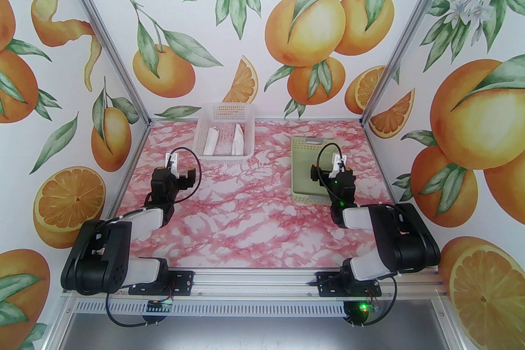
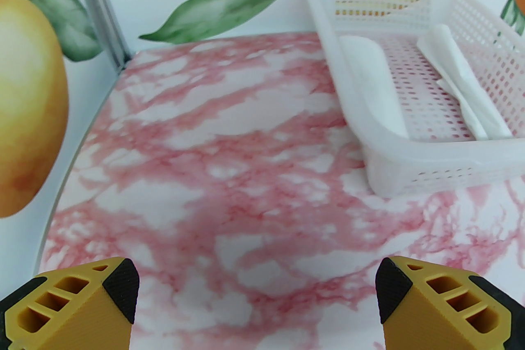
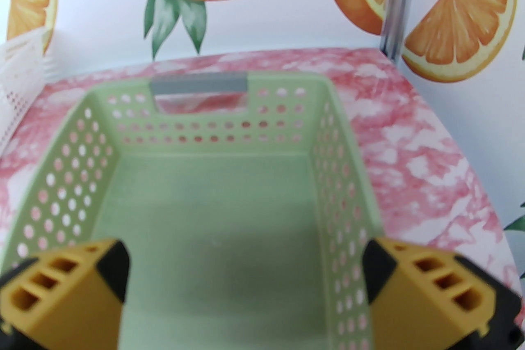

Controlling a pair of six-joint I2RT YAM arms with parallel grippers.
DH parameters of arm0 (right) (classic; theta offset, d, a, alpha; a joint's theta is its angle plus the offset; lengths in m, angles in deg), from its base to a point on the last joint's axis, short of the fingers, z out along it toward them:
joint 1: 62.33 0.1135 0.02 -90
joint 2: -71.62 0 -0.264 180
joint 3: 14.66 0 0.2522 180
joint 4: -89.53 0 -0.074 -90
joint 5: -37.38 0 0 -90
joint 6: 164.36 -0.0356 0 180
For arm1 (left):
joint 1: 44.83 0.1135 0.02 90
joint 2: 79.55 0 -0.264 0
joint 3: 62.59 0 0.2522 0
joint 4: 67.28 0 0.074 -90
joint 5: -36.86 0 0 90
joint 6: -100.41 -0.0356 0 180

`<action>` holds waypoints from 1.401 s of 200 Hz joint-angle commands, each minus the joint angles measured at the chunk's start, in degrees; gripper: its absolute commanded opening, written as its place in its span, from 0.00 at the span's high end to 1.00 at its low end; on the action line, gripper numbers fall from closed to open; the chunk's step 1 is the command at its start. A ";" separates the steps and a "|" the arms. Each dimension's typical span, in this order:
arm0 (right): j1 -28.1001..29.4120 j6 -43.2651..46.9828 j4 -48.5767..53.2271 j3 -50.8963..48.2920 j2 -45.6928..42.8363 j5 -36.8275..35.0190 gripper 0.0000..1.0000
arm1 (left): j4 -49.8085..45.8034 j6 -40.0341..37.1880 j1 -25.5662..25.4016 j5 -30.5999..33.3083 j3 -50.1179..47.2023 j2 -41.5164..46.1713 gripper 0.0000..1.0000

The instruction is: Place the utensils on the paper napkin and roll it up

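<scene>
The utensils are out of view. Two white paper rolls lie in a white mesh basket [image 1: 224, 110] at the back of the table, one at the left [image 2: 373, 81] and one at the right [image 2: 459, 77]. No utensil tips show on either, and I cannot tell which one is the paper napkin. My left gripper [image 1: 176, 172] [image 2: 256, 291] hangs open over bare marble, in front of and left of that basket. My right gripper [image 1: 338, 168] [image 3: 246, 270] hangs open above an empty green basket [image 3: 213, 143], with nothing between its fingers.
The green basket [image 1: 303, 159] sits at the right of the pink marble table [image 1: 246, 217], with a grey handle on its far wall. Aluminium posts and orange-print walls close the table at left, right and back. Open marble lies between the two arms.
</scene>
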State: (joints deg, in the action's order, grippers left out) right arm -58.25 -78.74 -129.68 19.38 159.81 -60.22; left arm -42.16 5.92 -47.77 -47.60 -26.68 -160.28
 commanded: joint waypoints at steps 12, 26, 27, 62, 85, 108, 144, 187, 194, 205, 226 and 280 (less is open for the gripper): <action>0.18 -0.07 -1.37 0.91 0.91 -1.18 0.00 | 8.02 -2.34 0.78 -5.57 1.14 -3.21 0.00; 0.20 -0.01 -1.09 0.93 0.82 -1.15 0.00 | 11.62 -3.62 0.83 -6.61 0.46 -4.62 0.00; 0.17 0.03 -1.17 0.92 0.84 -1.13 0.00 | 12.08 -3.65 0.87 -6.69 0.36 -4.83 0.00; 0.23 0.01 -0.78 1.00 0.76 -1.25 0.00 | 24.91 -1.45 3.33 -10.23 -0.76 -15.03 0.00; 0.28 -0.01 -0.98 0.91 0.76 -1.37 0.00 | 22.15 -0.52 4.30 -10.81 -0.05 -14.31 0.00; 0.29 -0.01 -0.99 0.91 0.77 -1.36 0.00 | 18.75 -1.01 4.26 -11.41 1.50 -14.10 0.00; 0.41 0.08 -1.21 0.82 0.77 -1.30 0.00 | 17.85 -1.05 4.19 -11.19 1.67 -13.87 0.00; 1.10 0.64 -1.26 0.82 0.79 -2.50 0.00 | 17.82 -1.31 3.88 -10.88 1.73 -13.84 0.00; 1.09 0.60 -1.11 0.90 0.83 -2.51 0.00 | 17.65 -1.44 3.75 -10.66 1.80 -13.84 0.00; 1.09 0.69 -0.76 1.08 0.85 -2.34 0.00 | 17.35 -1.57 3.53 -10.40 1.92 -13.76 0.00; 1.05 0.69 -0.73 1.09 0.81 -2.34 0.00 | 17.20 -1.64 3.47 -10.15 2.02 -13.75 0.00; 1.08 0.79 -0.73 1.09 0.90 -2.20 0.00 | 17.11 -1.75 3.38 -9.95 2.02 -13.75 0.00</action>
State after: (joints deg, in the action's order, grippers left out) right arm -57.46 -78.74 -129.68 19.38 159.83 -61.29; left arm -25.57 4.41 -44.16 -57.59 -26.13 -174.42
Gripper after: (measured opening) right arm 0.997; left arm 0.999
